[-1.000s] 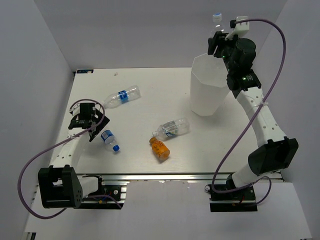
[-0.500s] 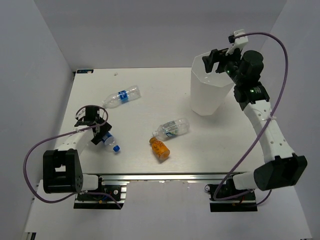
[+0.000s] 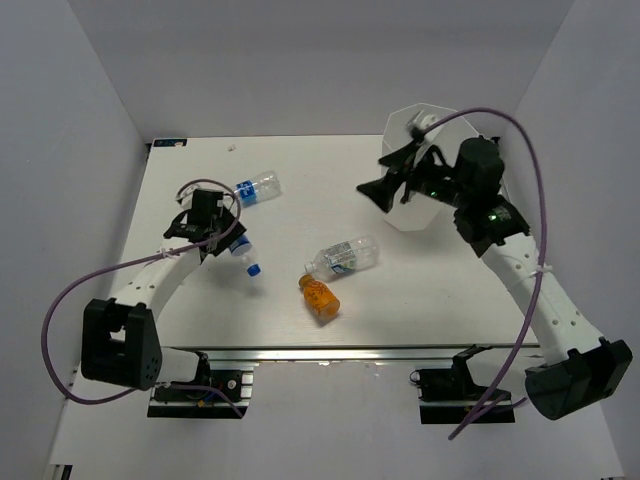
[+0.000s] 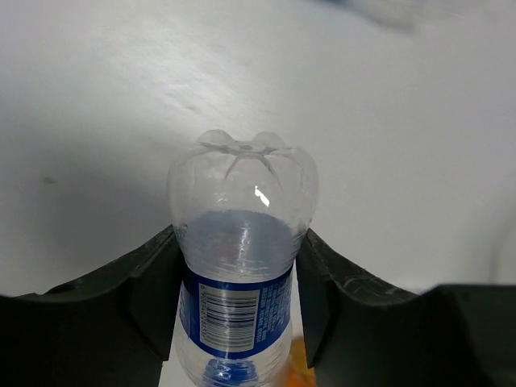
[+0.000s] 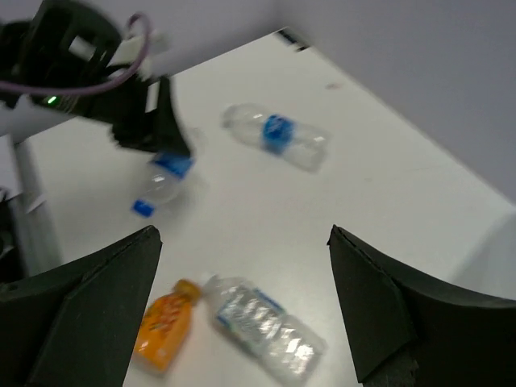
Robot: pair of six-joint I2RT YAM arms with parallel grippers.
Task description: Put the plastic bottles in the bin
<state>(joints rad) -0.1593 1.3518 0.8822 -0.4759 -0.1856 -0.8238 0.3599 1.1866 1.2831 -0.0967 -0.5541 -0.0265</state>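
Observation:
My left gripper (image 3: 218, 238) is shut on a clear plastic bottle with a blue label (image 3: 243, 255), blue cap pointing down and to the right. In the left wrist view this bottle (image 4: 240, 242) fills the gap between both fingers (image 4: 153, 294), base toward the camera. A second blue-labelled bottle (image 3: 255, 187) lies behind it. A green-white labelled bottle (image 3: 343, 257) and a short orange bottle (image 3: 320, 297) lie mid-table. My right gripper (image 3: 385, 180) hangs open and empty in front of the white bin (image 3: 400, 128), above the table. Its wrist view shows the green-white bottle (image 5: 262, 326) and the orange one (image 5: 165, 322) below.
The right arm (image 3: 500, 225) crosses in front of the bin and hides much of its side. White walls close in the table on the left, back and right. The table's front rail (image 3: 330, 352) runs between the two arm bases.
The left gripper shut on the blue-labelled bottle and carried it up and rightward. The right gripper opened, no longer holds the bottle it had over the bin, and swung down-left.

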